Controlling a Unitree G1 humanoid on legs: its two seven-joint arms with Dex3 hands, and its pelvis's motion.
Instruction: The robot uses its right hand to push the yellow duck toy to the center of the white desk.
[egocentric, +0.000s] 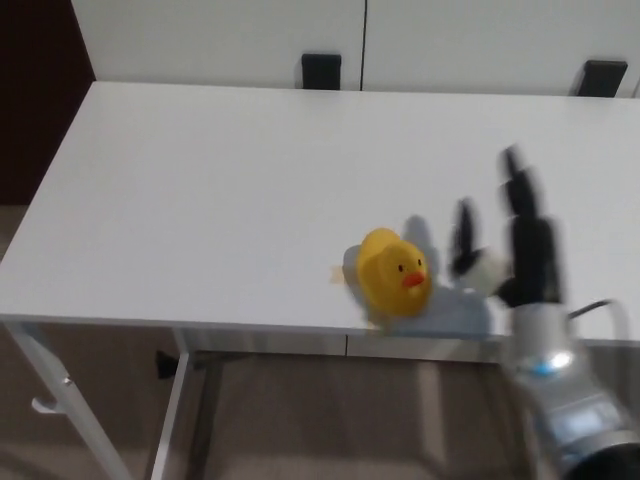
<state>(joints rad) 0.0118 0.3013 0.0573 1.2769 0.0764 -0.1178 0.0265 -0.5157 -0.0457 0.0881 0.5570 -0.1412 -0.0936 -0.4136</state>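
The yellow duck toy (391, 275) stands on the white desk (240, 190) close to its front edge, right of the middle, its orange beak turned toward the camera. My right hand (510, 255) is to the right of the duck and apart from it, blurred by motion, open with fingers spread and nothing held. A gap of desk shows between the thumb and the duck. My left hand does not show.
White cabinet fronts with two black brackets (321, 71) (603, 77) run behind the desk's far edge. The desk's metal legs (60, 400) and the brown floor show below the front edge. A dark area lies at the far left.
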